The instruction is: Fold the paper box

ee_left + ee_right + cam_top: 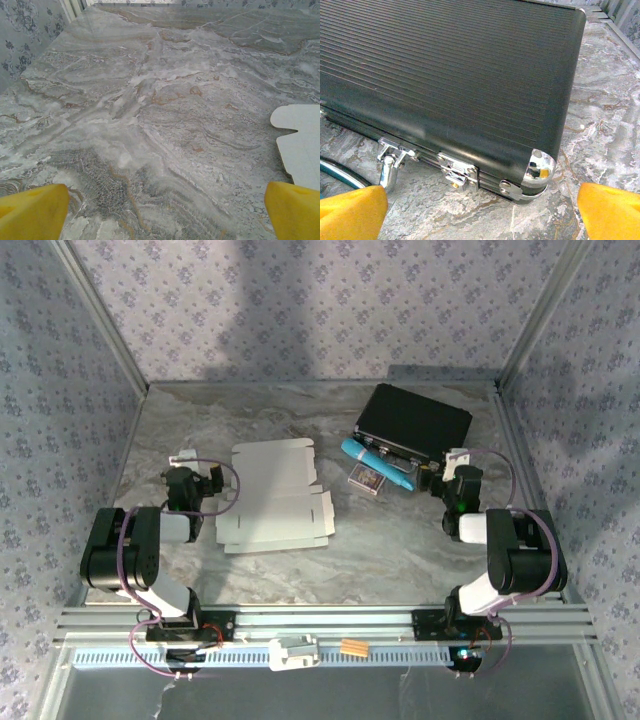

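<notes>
two arms [135, 550] crouched low, jaws wide, paper box [272, 498] between

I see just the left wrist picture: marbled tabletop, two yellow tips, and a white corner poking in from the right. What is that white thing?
Observer: It is the paper box, a flat white die-cut sheet lying unfolded mid-table.
Operator: Is anything else lying around?
Observer: A closed black case sits at the far right.
Operator: What is the other arm doing?
Observer: The right gripper is open and points at the case's latched front without touching it.
</notes>
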### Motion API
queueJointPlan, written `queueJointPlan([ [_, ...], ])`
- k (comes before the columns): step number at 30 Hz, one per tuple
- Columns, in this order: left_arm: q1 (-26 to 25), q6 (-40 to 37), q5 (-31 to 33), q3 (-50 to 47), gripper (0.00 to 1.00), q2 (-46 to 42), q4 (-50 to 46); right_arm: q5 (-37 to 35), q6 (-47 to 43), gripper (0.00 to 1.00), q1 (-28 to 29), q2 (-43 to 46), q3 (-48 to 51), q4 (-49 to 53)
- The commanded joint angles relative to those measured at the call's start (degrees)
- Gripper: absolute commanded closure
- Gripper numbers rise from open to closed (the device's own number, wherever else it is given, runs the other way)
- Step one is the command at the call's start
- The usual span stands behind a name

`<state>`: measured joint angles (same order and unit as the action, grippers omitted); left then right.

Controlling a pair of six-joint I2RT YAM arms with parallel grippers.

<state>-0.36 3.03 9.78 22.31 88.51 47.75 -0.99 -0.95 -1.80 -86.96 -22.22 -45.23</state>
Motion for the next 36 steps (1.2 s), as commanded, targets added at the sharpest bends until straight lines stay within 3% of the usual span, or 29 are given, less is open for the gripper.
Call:
queueJointPlan([
  [1, 0.45, -0.13, -0.97, 0.63, 0.00, -0.71, 0.26, 0.46, -0.89, 0.01, -0.26, -0.05, -0.87, 0.17],
  [6, 0.28, -0.65, -1.39, 0.56, 0.00, -2.51, 0.06, -1.71, -0.26, 0.01, -0.04, 1.62, -0.53, 0.17],
  [9, -5.12, -1.80, 10.05, 6.12, 0.00, -13.21, -16.60, -15.88, 1.03, 0.01, 3.55, 14.22, -2.90, 11.93],
  [11, -9.22, -0.86, 16.11, 8.27, 0.00, -18.80, -17.70, -22.03, 2.44, 0.01, 6.16, 23.10, -3.14, 11.27],
  [13, -15.17, -3.32, 24.45, 14.31, 0.00, -21.51, -19.23, -25.87, 0.75, 0.01, 9.50, 28.29, -12.40, 18.87],
  [14, -16.98, -0.82, 28.21, 19.28, 0.00, -21.63, -22.98, -26.03, 0.05, 0.01, 10.70, 29.01, -19.18, 24.20],
  [15, -17.60, 5.60, 29.11, 26.89, 0.00, -21.43, -33.68, -26.97, 3.41, 0.01, 11.68, 28.35, -28.71, 32.26],
  [17, -15.53, 30.95, 23.72, 45.29, 0.00, -18.85, -68.29, -26.99, 23.91, 0.01, 9.84, 23.48, -49.55, 59.22],
  [18, -12.80, 41.57, 19.83, 50.56, 0.00, -16.43, -77.60, -27.96, 40.36, 0.01, 7.86, 19.34, -59.78, 77.31],
  [19, -8.76, 44.82, 5.25, 51.38, 0.00, -14.66, -76.72, -23.02, 51.66, 0.01, 4.49, 16.16, -66.42, 90.40],
  [20, -6.30, 47.60, -5.70, 50.82, 0.10, -12.79, -74.05, -10.54, 50.52, 0.01, 0.80, 14.66, -67.85, 91.59],
  [21, -6.13, 50.90, -11.40, 51.91, 0.16, -10.62, -76.33, -0.67, 46.81, 0.01, -1.51, 14.29, -65.97, 85.38],
  [23, -10.06, 52.01, -10.79, 55.27, 0.21, -7.73, -88.79, -2.98, 47.77, 0.03, 3.16, 13.60, -65.31, 89.97],
  [25, -14.39, 49.80, -9.65, 54.84, 0.39, -7.54, -97.54, -1.31, 48.45, 0.19, 10.94, 12.67, -62.91, 95.13],
  [28, -17.74, 49.79, -11.55, 46.01, 0.41, -12.45, -100.36, 0.30, 49.37, 0.24, 25.32, 12.08, -55.50, 97.31],
  [30, -16.90, 49.75, -15.04, 39.94, 0.44, -15.55, -101.20, 4.34, 49.38, 0.24, 31.80, 11.46, -49.09, 92.78],
  [32, -16.11, 47.69, -14.38, 35.77, 0.43, -16.87, -104.18, 11.07, 48.50, 0.27, 35.15, 8.40, -43.64, 88.10],
  [36, -10.80, 44.55, -17.15, 29.08, 0.48, -16.78, -104.63, 12.72, 39.92, 0.36, 40.16, -3.04, -45.17, 86.78],
])
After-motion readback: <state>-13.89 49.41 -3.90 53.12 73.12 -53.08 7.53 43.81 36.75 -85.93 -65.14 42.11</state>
